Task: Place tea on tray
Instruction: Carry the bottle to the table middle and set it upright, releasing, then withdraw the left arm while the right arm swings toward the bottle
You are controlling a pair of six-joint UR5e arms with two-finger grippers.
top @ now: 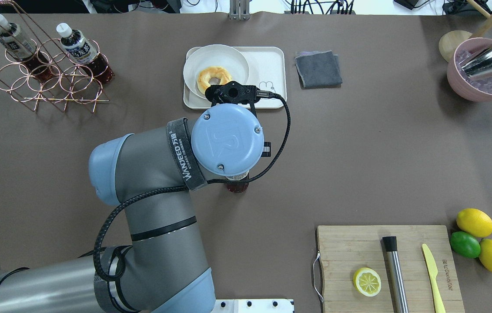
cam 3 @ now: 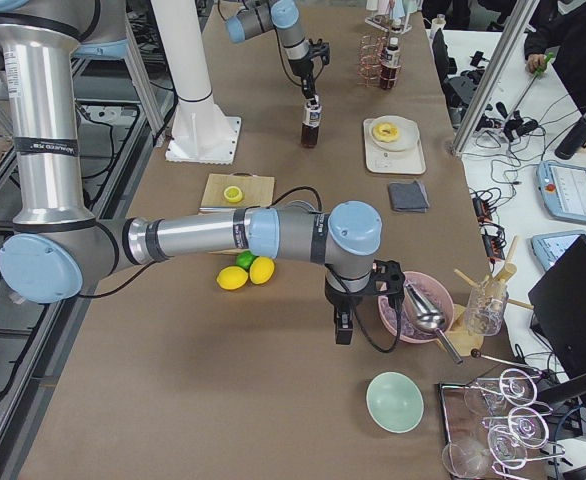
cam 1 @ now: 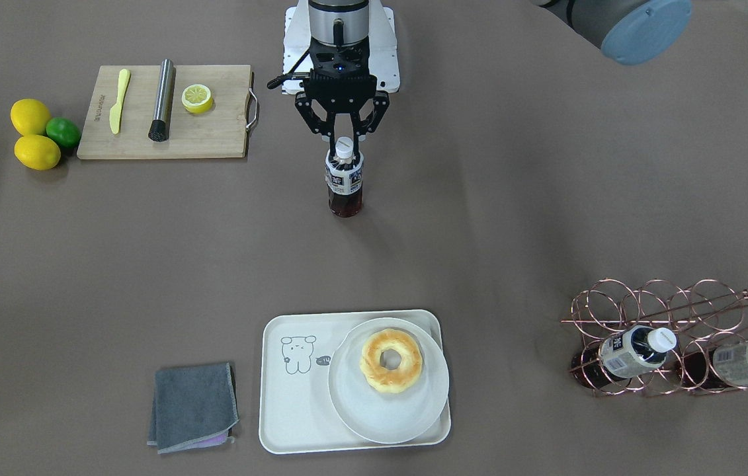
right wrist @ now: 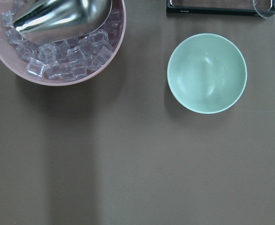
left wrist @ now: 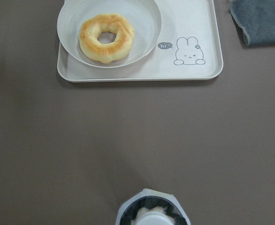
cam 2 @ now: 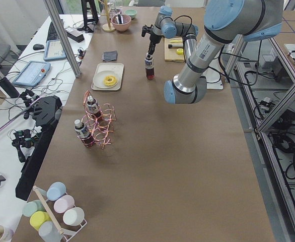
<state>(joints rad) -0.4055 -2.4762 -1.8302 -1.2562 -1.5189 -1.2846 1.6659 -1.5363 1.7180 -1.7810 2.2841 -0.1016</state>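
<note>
The tea (cam 1: 345, 182) is a small bottle of dark reddish-brown drink with a white cap and a navy-and-white label. It is upright mid-table, near the robot's base. My left gripper (cam 1: 345, 137) comes down at a slant from above, and its fingers are shut on the cap. In the overhead view my left wrist hides all but the bottle's base (top: 237, 186). The cream tray (cam 1: 294, 423) with the line drawing lies at the far side, well apart from the tea, and shows in the left wrist view (left wrist: 194, 18). My right gripper (cam 3: 343, 330) hangs beside a pink bowl; I cannot tell its state.
A round plate with a doughnut (cam 1: 391, 360) fills the tray's half towards my left arm. A grey cloth (cam 1: 193, 406) lies beside the tray. A copper rack (cam 1: 651, 330) holds two beige-label bottles. The cutting board (cam 1: 165, 112), lemons, ice bowl (top: 485, 71) and green bowl (right wrist: 207, 72) are on my right.
</note>
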